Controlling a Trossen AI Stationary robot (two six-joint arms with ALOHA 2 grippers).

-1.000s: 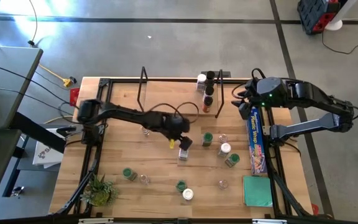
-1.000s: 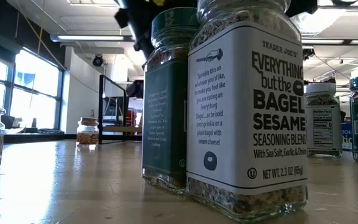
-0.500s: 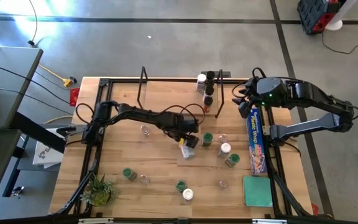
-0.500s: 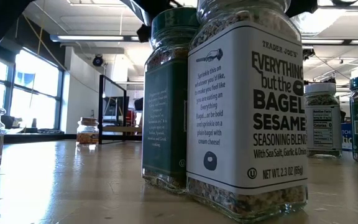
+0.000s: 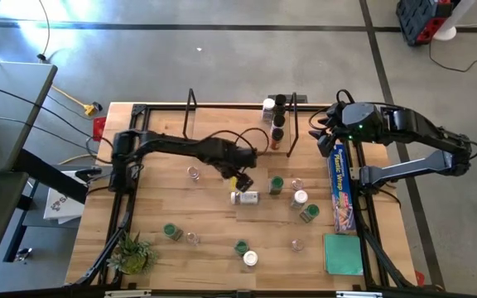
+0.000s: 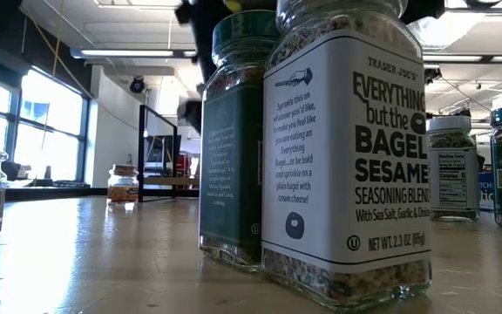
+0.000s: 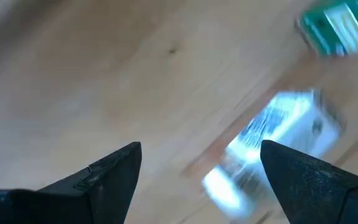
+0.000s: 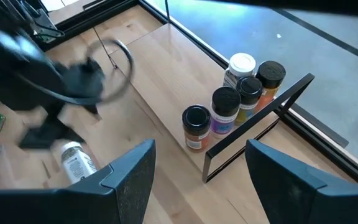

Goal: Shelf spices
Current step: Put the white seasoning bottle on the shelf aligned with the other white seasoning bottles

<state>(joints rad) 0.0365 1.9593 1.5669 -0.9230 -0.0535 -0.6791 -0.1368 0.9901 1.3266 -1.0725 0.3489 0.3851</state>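
Right up close in the low view stands a big jar with a white label. A green-lid jar stands just behind it, touching or almost touching. Other jars stand off to both sides on the table.

From above, jars are spread over the near half of the table. A small green plant sits at the near left corner. A green pad lies at the near right corner. A long blue box lies along the right side.

In the middle of the table a white jar lies on its side. The left gripper hangs just above and beside it. Its fingers are spread wide and hold nothing. In the left wrist view the fallen jar shows blurry between the fingers, down on the wood. A green-lid jar stands just to the right of it.

Farther back is the shelf, a pale board with black wire ends. Five jars stand close together at its right end. The rest of the board is bare.

The right gripper waits past the right end of the shelf, over the far end of the blue box. Its fingers are spread apart and hold nothing.
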